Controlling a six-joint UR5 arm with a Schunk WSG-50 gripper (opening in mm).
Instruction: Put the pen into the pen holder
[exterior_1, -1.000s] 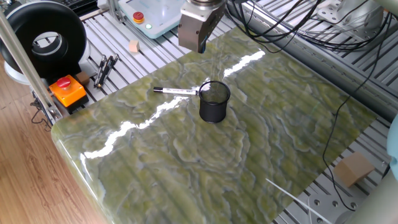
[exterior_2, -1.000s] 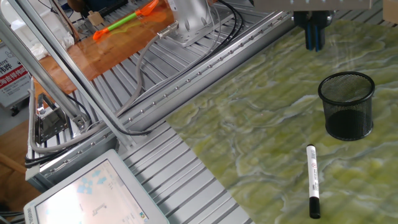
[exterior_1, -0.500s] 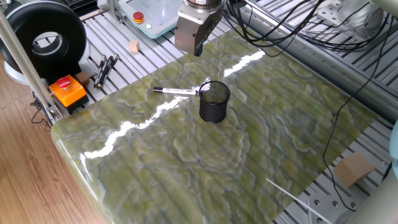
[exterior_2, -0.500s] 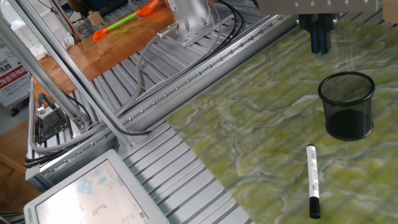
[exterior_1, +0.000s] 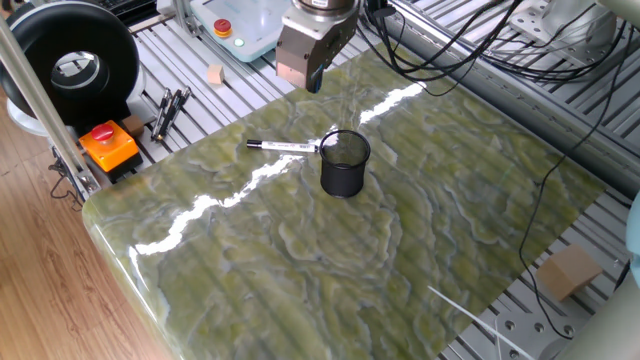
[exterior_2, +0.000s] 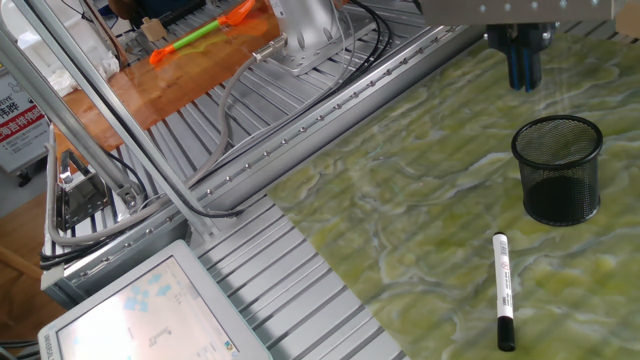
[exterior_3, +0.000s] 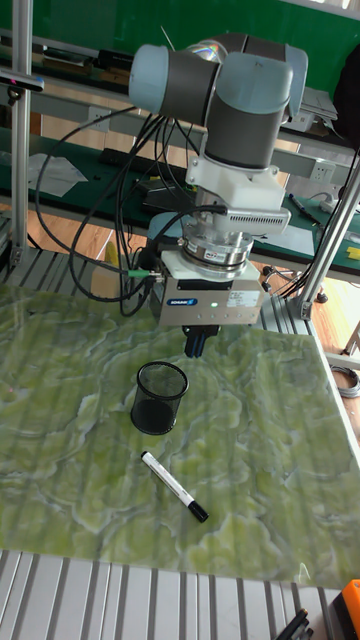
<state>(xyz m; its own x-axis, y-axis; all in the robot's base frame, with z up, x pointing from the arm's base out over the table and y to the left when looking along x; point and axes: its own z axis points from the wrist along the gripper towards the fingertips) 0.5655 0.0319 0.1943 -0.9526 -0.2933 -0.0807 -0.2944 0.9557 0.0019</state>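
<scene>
The pen (exterior_1: 285, 147) lies flat on the green marbled table, its white barrel ending in a black cap; it also shows as the pen (exterior_2: 503, 290) and the pen (exterior_3: 173, 486). The pen holder (exterior_1: 345, 165), a black mesh cup, stands upright just beside the pen's end, and it looks empty as the pen holder (exterior_2: 558, 170) and the pen holder (exterior_3: 160, 397). My gripper (exterior_1: 313, 82) hangs above the table's far edge, behind the holder and well apart from the pen. Its fingers (exterior_2: 524, 68) are pressed together with nothing between them, and the gripper (exterior_3: 195, 346) points straight down.
An orange box with a red button (exterior_1: 108, 145), a group of dark pens (exterior_1: 168, 110) and a black reel (exterior_1: 70, 65) sit off the table's left end. A cardboard block (exterior_1: 568, 272) lies off the right side. Cables (exterior_1: 470, 40) trail behind the arm.
The gripper has drifted a little along the table's far edge, still shut. The pen and the pen holder have not moved.
</scene>
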